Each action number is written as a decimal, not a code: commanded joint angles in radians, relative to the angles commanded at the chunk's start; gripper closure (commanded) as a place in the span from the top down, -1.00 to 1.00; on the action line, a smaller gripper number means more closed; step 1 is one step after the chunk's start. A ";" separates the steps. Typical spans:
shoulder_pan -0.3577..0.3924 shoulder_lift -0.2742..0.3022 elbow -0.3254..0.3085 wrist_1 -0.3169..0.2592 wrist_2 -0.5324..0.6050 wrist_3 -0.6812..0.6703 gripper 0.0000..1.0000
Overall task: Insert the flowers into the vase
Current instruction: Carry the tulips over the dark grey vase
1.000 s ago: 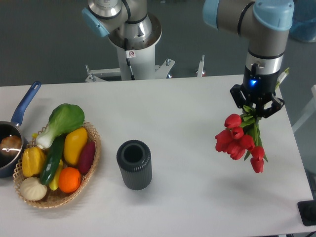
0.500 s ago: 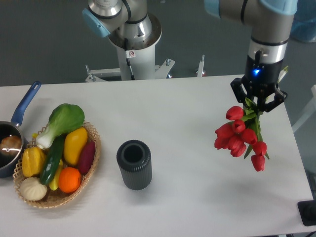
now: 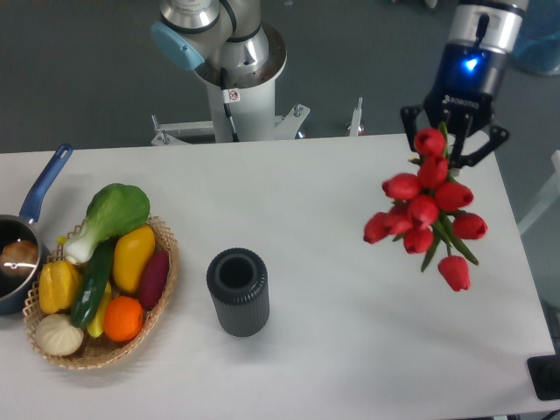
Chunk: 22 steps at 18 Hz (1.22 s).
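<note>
Red flowers (image 3: 426, 213) aloft, blooms down — ribbed dark vase (image 3: 237, 291) upright

Even, diffuse overhead illumination; the white table (image 3: 306, 201) renders bright but not blown out, while the floor behind it falls off to dark grey. Shadows are soft and faint: a pale patch lies on the tabletop beneath the flowers (image 3: 427, 210), and a slight one hugs the base of the vase (image 3: 237, 291) and the basket (image 3: 96, 350). A blue indicator light glows on the gripper (image 3: 455, 131) housing. Focus is sharp across the scene, with mild softness in the tulip heads. Small specular highlights mark the glossy vegetables; no obvious edge distortion.
</note>
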 joint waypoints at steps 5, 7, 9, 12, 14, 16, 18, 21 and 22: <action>-0.012 0.068 -0.144 0.006 -0.225 -0.029 -1.00; -0.014 0.087 -0.183 0.006 -0.314 -0.031 -1.00; -0.023 0.097 -0.213 0.005 -0.440 -0.025 -1.00; -0.067 0.085 -0.233 0.008 -0.517 -0.003 -1.00; -0.098 0.060 -0.240 0.008 -0.525 0.044 -1.00; -0.107 0.036 -0.240 0.009 -0.527 0.072 -1.00; -0.127 0.013 -0.229 0.006 -0.527 0.080 -1.00; -0.132 -0.004 -0.227 0.009 -0.545 0.084 -1.00; -0.132 -0.012 -0.223 0.012 -0.556 0.084 -1.00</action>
